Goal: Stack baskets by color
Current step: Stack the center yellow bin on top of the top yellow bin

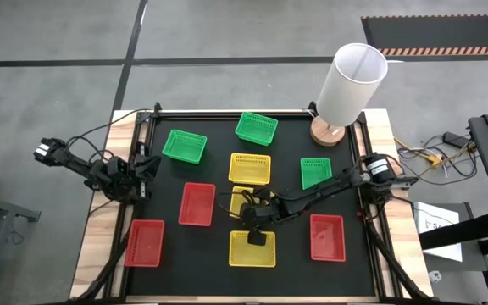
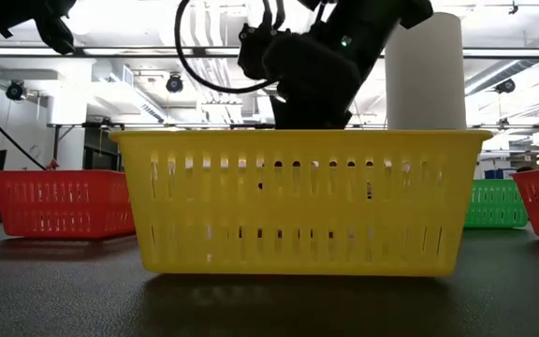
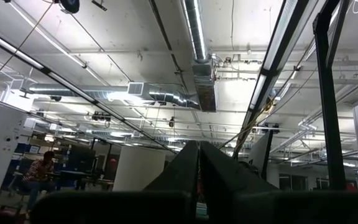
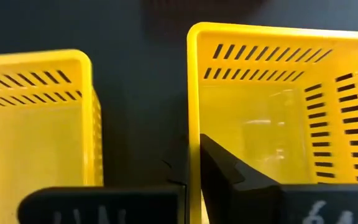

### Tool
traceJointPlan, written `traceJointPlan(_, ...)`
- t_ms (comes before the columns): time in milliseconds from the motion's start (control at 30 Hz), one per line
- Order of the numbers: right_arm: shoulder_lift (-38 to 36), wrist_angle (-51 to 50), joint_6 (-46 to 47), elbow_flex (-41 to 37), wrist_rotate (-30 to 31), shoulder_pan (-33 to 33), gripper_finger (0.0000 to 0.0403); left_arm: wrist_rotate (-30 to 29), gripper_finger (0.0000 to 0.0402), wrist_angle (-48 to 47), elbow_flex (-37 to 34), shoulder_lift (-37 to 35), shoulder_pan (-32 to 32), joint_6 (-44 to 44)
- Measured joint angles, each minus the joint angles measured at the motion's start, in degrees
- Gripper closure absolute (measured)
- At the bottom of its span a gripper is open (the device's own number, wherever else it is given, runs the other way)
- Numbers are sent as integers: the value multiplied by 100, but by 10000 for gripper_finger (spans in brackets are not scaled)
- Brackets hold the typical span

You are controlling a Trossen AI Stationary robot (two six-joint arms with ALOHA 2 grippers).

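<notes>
Black mat; right gripper clenched on yellow basket wall, ready to lift onto neighbouring yellow basket; left gripper clenched, empty.

Nine small mesh baskets sit apart on the black mat, none stacked; three green; three yellow; three red.
</notes>
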Motion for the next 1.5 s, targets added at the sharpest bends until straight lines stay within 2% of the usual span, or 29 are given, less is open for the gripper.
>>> traceJointPlan(167,-114,-779,8,344,-65,3,390,0,402,0,0,-4,1,-2)
traceJointPlan(500,-158,-2281,-401,1607,33,35,390,0,402,-50,-2,8,0,-14)
traceJointPlan(600,-159,-2402,-794,1838,278,-20,390,0,402,-50,-2,23,0,-30)
traceJointPlan(733,-159,-2403,-1330,2048,301,-237,391,0,402,-48,-2,19,0,-32)
traceJointPlan(967,-162,-2397,-1919,2000,317,-822,391,0,402,-48,-2,81,0,-34)
traceJointPlan(1200,-164,-2076,-1973,1684,554,-1387,391,0,402,-42,-2,69,2,-34)
traceJointPlan(1500,-164,-1825,-1919,1405,541,-1511,391,0,402,-45,-2,129,0,-36)
